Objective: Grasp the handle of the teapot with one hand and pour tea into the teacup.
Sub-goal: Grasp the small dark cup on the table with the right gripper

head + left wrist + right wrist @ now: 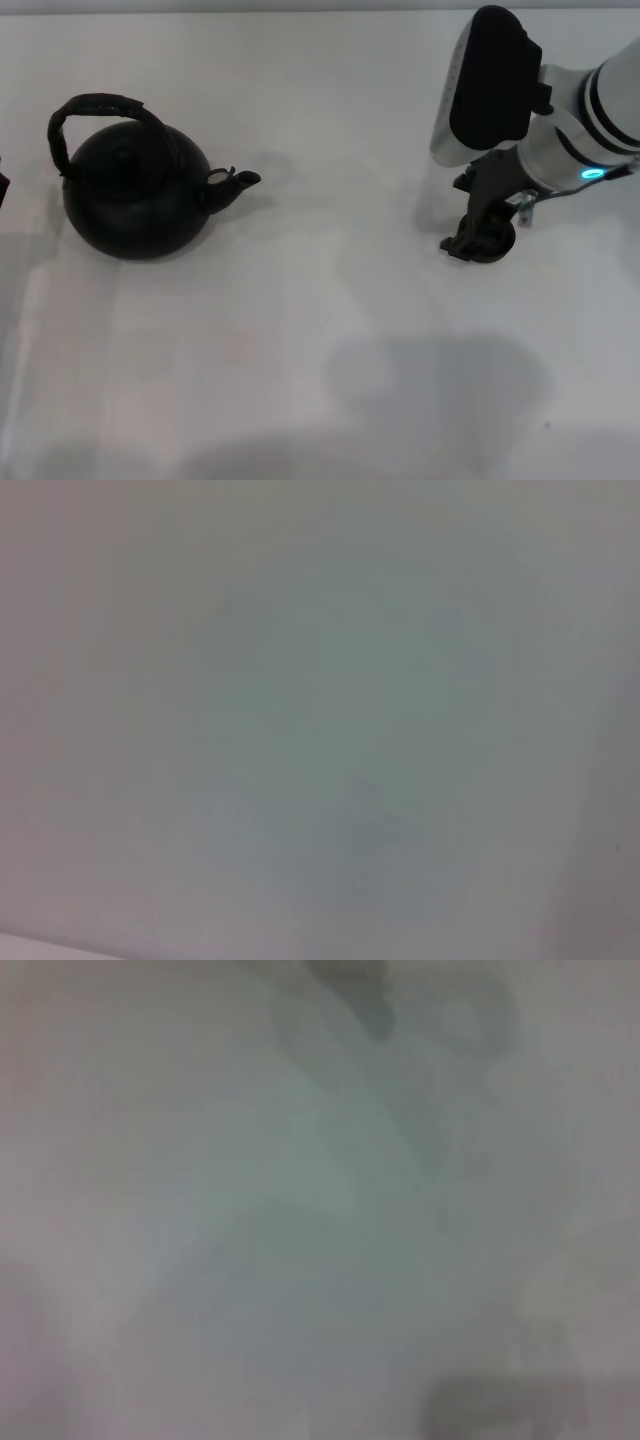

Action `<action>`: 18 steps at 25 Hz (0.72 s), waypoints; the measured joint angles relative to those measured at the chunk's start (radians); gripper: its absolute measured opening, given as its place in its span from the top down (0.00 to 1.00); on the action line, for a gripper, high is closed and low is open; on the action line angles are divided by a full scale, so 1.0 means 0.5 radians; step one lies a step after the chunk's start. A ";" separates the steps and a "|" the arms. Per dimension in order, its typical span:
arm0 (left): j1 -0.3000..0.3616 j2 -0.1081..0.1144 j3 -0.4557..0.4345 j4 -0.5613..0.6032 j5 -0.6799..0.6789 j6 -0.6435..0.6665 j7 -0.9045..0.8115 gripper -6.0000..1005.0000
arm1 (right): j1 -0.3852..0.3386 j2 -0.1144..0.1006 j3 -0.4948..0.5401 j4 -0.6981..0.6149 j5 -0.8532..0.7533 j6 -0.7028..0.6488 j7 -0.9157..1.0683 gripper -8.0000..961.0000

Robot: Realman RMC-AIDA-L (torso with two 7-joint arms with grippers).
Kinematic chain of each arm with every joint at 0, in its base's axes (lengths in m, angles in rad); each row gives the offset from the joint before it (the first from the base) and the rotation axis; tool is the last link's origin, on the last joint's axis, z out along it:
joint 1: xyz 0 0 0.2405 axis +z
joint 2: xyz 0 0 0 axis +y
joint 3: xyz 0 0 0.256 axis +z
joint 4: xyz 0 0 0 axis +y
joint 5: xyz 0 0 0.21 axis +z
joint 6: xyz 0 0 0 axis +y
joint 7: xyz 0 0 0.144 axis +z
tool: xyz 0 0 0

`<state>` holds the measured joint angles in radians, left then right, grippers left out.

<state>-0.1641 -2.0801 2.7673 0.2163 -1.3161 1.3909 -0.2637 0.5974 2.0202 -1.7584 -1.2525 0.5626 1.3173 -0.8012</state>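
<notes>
The large matte black teapot (135, 195) stands on the white table at the left in the head view. Its short spout (240, 181) points right. The arched handle (100, 108) with its rough wrapped top rises over the lid, and nothing touches it. My right gripper (480, 238) hangs at the far right, pointing down and close to the table, far from the teapot. At its dark lower end, its two fingertips show apart. The teacup is hidden. Both wrist views show only blurred pale table with faint shadows.
The white table (320, 330) spreads wide between the teapot and my right arm (560, 130). A dark sliver (2, 188) that I cannot identify shows at the left edge, beside the teapot.
</notes>
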 joint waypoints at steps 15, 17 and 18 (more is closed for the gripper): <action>-0.016 0.000 0.000 0.000 0.000 0.002 0.000 0.21 | -0.016 -0.004 -0.002 -0.007 -0.095 0.124 0.044 0.21; -0.016 0.000 0.000 0.000 0.000 0.003 0.000 0.21 | -0.017 -0.005 -0.002 -0.012 -0.108 0.135 0.045 0.22; -0.016 0.000 0.000 0.000 0.000 0.004 -0.001 0.21 | -0.017 -0.005 -0.002 -0.012 -0.113 0.140 0.045 0.22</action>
<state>-0.1721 -2.0801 2.7673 0.2163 -1.3161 1.3927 -0.2641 0.5890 2.0177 -1.7596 -1.2586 0.5059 1.3874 -0.7789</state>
